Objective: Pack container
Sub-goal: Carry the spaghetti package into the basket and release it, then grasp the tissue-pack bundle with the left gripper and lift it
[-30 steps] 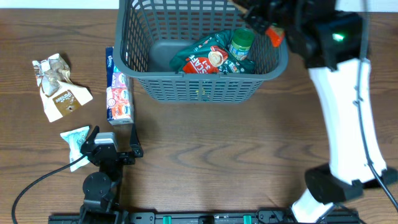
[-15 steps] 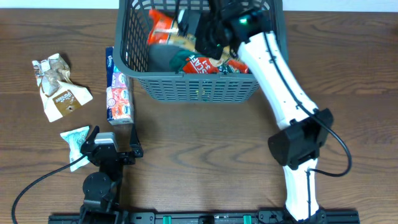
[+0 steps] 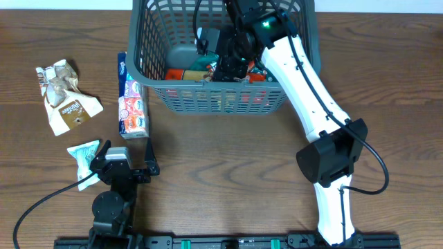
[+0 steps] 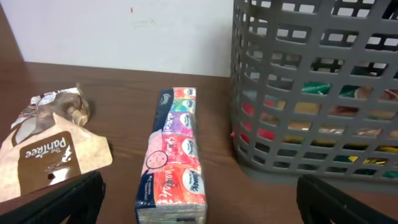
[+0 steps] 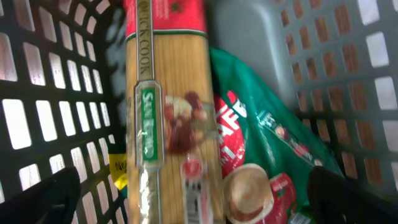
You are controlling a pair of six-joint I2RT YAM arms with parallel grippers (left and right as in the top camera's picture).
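Observation:
The container [image 3: 221, 102], a big dark grey slotted basket, stands at the table's far middle; its wall [image 4: 311, 81] fills the right of the left wrist view. My right gripper [image 3: 228, 61] reaches down inside it and is open, its dark fingertips [image 5: 43, 199] wide apart. Below them lies a long spaghetti packet [image 5: 168, 124] against the slotted wall [image 5: 37, 93], beside a green snack bag [image 5: 267, 155]; the fingers touch neither. In the overhead view the packet [image 3: 190, 72] lies along the front wall. My left gripper [image 3: 124, 166] rests open near the front edge.
A tissue pack [image 3: 133, 97] lies just left of the basket, straight ahead of my left gripper [image 4: 202, 208]. Further left is a crumpled brown paper bag [image 3: 69, 107]. A small teal packet [image 3: 84, 155] lies beside the left arm.
My right arm swung from the right into the basket and went lower. Its gripper has opened and the spaghetti packet has dropped to the bottom. The left arm has not moved.

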